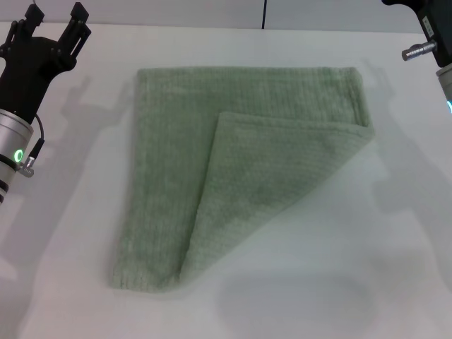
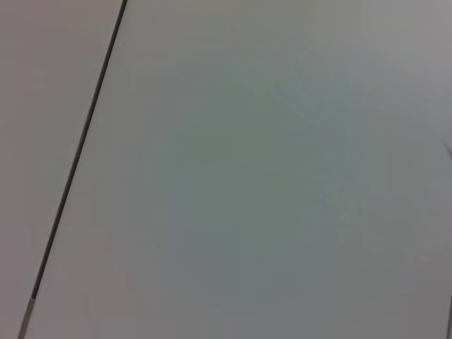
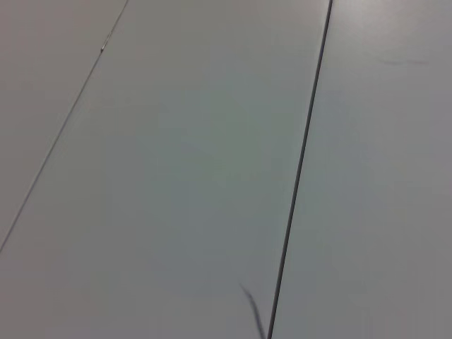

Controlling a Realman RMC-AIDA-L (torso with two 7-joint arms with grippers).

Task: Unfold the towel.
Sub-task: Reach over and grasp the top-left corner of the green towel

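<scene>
Towel (image 1: 212,176): flat on bench (image 1: 70,212), centre; one corner folded diagonally over the middle.
Left tool (image 1: 55,28): far left corner, above bench, fingers spread apart, holding nothing, well apart from towel.
Right tool: far right edge, only partly visible; finger state cannot be told.

Left gripper (image 1: 55,27) raised at far left, fingers (image 1: 76,32) apart; right arm (image 1: 431,42) far right.

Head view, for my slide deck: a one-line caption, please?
Green towel lies on the white table, one corner folded over; left end effector hangs open at the far left.
</scene>
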